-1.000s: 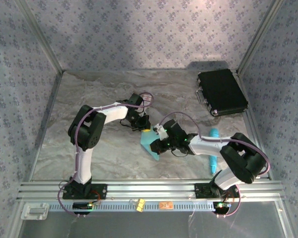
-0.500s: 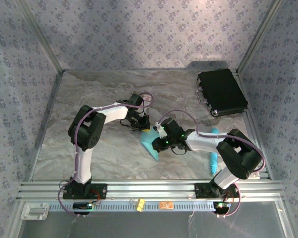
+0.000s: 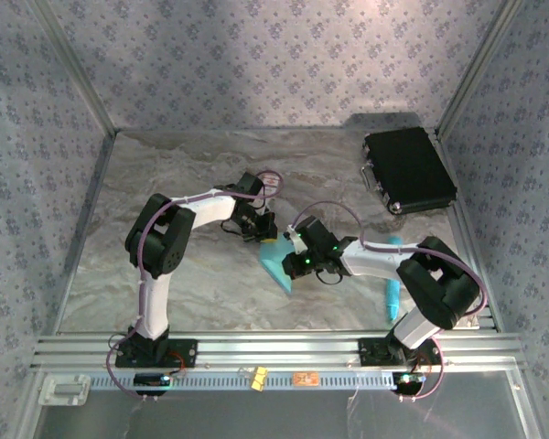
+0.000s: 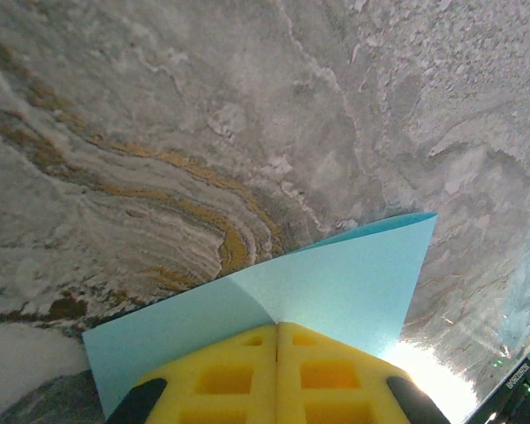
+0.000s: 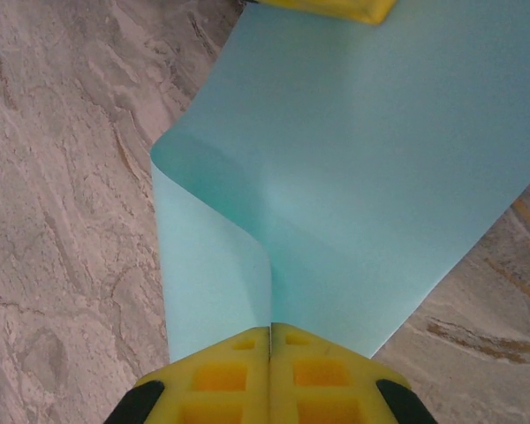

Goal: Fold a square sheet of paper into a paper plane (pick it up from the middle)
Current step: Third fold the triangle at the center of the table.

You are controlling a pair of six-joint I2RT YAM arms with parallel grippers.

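Right wrist view: square sheet of paper (image 5: 362,159), judged light, limp, crease-prone, best held by edges. Right jaws were shut on its near edge, left jaws on the far.

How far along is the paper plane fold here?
Done: the square sheet of paper is grasped, and a fold line runs across it in the left wrist view. In hand: the left hand and right hand are both shut on it, with the sheet curled over in a soft, unpressed bend. Left: flattening that bend and the later folds; no narrow, pointed dart yet.
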